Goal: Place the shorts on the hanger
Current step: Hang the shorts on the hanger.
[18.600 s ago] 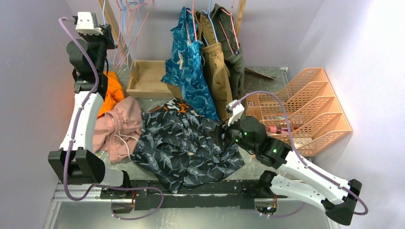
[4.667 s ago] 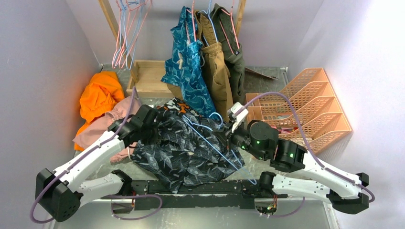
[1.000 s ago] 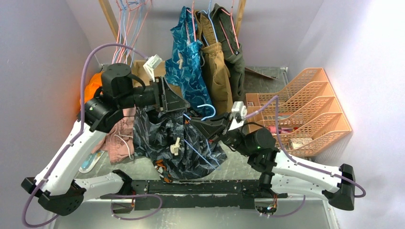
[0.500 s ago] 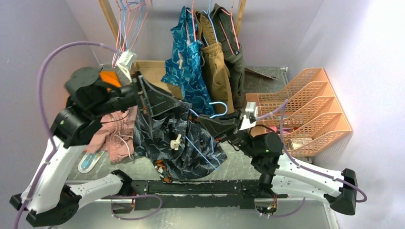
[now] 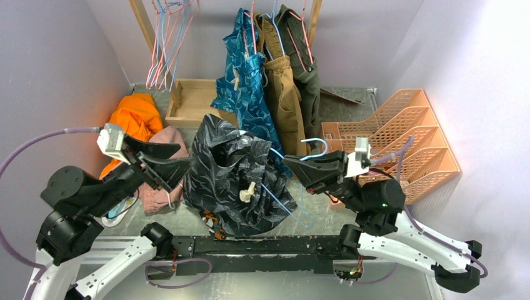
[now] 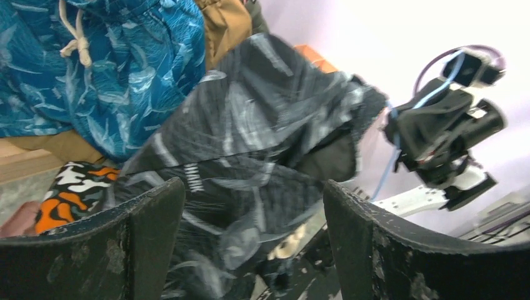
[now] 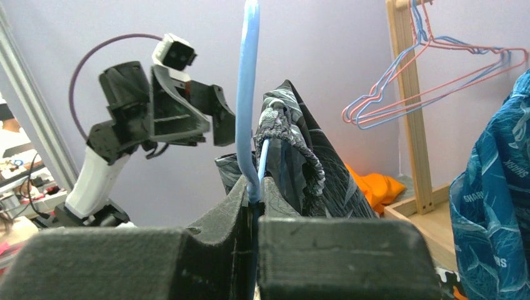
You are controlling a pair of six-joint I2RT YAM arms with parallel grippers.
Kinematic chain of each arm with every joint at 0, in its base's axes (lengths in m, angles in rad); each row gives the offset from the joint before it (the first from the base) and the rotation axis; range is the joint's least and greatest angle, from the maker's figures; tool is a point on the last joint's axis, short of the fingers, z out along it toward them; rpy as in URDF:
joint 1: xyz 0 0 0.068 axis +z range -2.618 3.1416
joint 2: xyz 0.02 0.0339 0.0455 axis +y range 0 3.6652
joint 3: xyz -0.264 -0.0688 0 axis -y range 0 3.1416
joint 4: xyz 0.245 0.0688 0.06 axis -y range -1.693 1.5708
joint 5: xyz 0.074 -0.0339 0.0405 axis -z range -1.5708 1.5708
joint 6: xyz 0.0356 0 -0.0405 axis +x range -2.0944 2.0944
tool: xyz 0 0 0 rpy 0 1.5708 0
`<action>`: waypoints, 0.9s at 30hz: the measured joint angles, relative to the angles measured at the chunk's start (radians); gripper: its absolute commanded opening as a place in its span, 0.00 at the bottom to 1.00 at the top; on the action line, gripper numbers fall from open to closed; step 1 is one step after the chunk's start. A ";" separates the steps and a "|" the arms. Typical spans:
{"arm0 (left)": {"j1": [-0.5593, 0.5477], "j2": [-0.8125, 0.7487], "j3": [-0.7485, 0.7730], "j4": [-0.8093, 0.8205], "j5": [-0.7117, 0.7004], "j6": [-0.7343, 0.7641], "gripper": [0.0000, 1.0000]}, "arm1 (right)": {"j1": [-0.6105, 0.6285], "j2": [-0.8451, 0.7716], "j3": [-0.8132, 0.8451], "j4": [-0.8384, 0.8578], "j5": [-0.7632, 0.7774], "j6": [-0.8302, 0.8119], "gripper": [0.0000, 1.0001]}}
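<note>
Left arm [image 5: 119, 259] and right arm [image 5: 406, 240]: white link shells, round black joint housings, lilac cable [image 5: 39, 136] along each, white camera block [image 5: 112, 140] at wrist; left tool [image 5: 178, 157] and right tool [image 5: 306, 169] black, fingers [image 6: 150, 244] scuffed grey.

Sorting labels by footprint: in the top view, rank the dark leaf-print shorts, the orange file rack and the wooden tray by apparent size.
1-2. shorts and orange file rack: similar, and the shorts hang nearer the camera, so unranked.
3. wooden tray, partly hidden.

right tool [image 7: 253, 187]: clamped on hanger [image 7: 245, 94] | shorts [image 7: 306, 162]: draped over hanger wire
</note>
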 measured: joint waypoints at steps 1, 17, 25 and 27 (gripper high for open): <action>0.000 0.007 -0.006 -0.001 0.000 0.018 0.80 | 0.000 -0.018 0.000 -0.013 0.000 0.002 0.00; 0.000 0.203 0.072 0.028 0.108 0.271 0.90 | 0.000 -0.070 0.008 -0.126 0.004 0.026 0.00; 0.000 0.205 0.053 0.039 0.175 0.357 0.87 | 0.000 -0.075 0.008 -0.126 0.012 0.031 0.00; 0.000 0.219 0.044 0.042 0.178 0.363 0.86 | 0.000 -0.071 0.008 -0.126 0.012 0.032 0.00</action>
